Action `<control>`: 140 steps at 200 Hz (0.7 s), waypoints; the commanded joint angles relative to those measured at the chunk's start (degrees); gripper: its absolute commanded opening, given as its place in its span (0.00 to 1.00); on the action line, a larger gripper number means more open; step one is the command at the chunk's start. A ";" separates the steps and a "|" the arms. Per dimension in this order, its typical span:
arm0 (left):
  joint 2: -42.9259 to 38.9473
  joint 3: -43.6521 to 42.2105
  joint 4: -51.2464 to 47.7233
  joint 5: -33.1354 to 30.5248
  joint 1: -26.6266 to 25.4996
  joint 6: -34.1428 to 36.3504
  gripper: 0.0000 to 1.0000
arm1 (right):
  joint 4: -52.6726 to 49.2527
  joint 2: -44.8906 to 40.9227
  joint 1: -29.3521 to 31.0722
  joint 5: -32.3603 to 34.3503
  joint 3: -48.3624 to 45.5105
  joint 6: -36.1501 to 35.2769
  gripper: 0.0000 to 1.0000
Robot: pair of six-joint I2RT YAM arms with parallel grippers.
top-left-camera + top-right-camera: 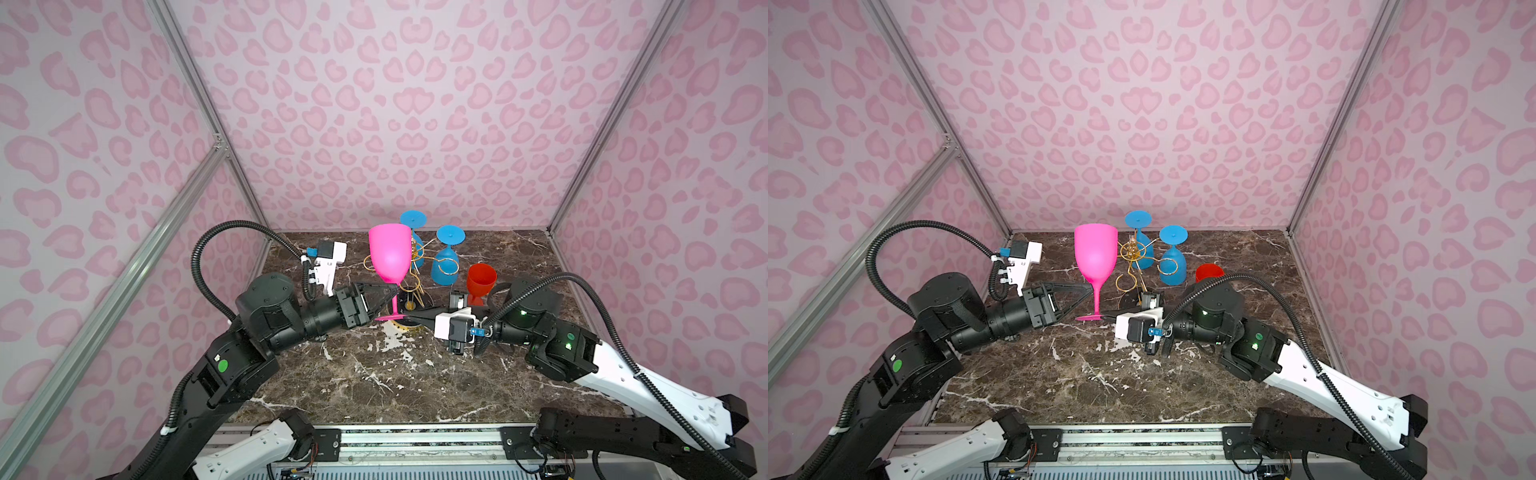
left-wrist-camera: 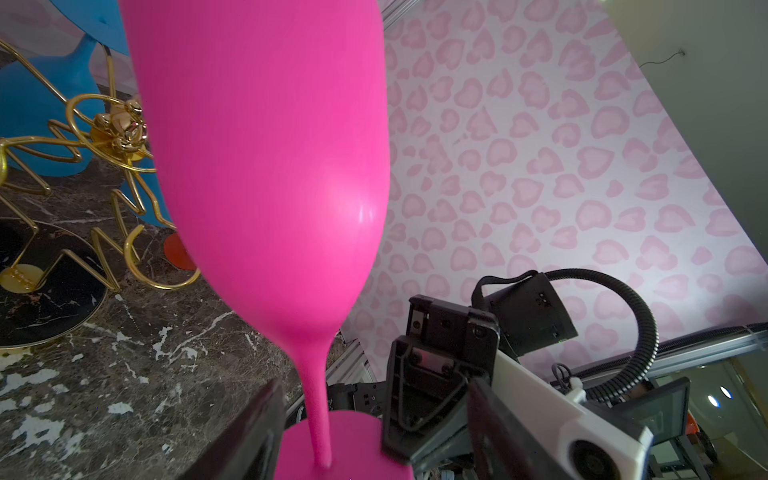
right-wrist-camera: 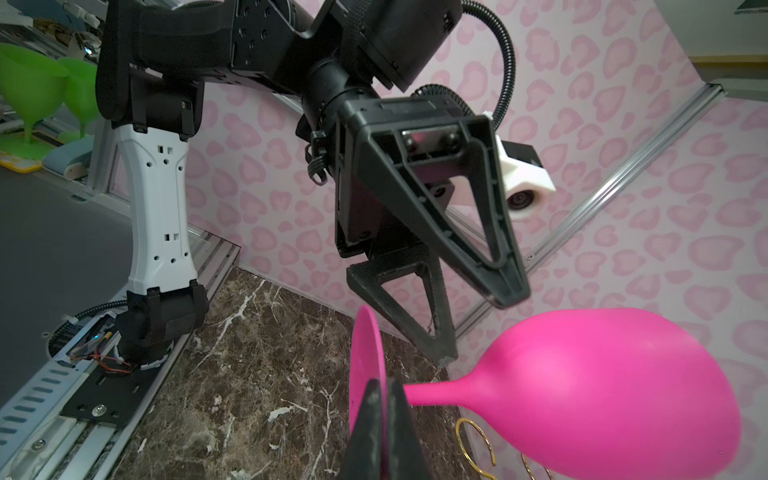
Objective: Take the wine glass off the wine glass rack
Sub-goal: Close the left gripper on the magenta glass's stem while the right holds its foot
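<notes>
Pink wine glass [image 1: 388, 253]: upright, bowl up, clear of the wire arms, just beside the wine glass rack [image 1: 1131, 251].
Right claw [image 3: 384, 395]: pressed together on the rim of the glass's foot [image 3: 363, 353], a thin edge pinch.
Left claw [image 1: 1088, 296]: spread, one finger on either side of the stem [image 2: 318, 395]; no contact shows in the left wrist view.
Foot and desk [image 1: 374, 374]: the foot is lifted clear of the marble.
Step in hand: probably passing the glass in mid-air from the right claw to the left.
Doing it well: hold the foot level, because an edge pinch lets a tall glass swing. Keep it still and release only once the left claw grips the stem. The spread left claw can take the stem.
Hazards: two blue glasses [image 1: 444, 266] hang on the gold arms close behind, and a red glass [image 1: 481, 280] stands near the right arm. Both claws should draw back towards the front.
</notes>
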 commanded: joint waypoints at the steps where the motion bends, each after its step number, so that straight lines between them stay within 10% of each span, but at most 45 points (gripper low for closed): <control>1: -0.03 -0.61 3.17 2.21 0.03 2.32 0.71 | 0.58 -0.41 0.11 1.24 -0.71 -4.79 0.00; 140: 0.41 -6.12 8.43 3.89 0.00 3.06 0.49 | 1.14 -0.32 1.95 3.93 -0.77 -9.22 0.00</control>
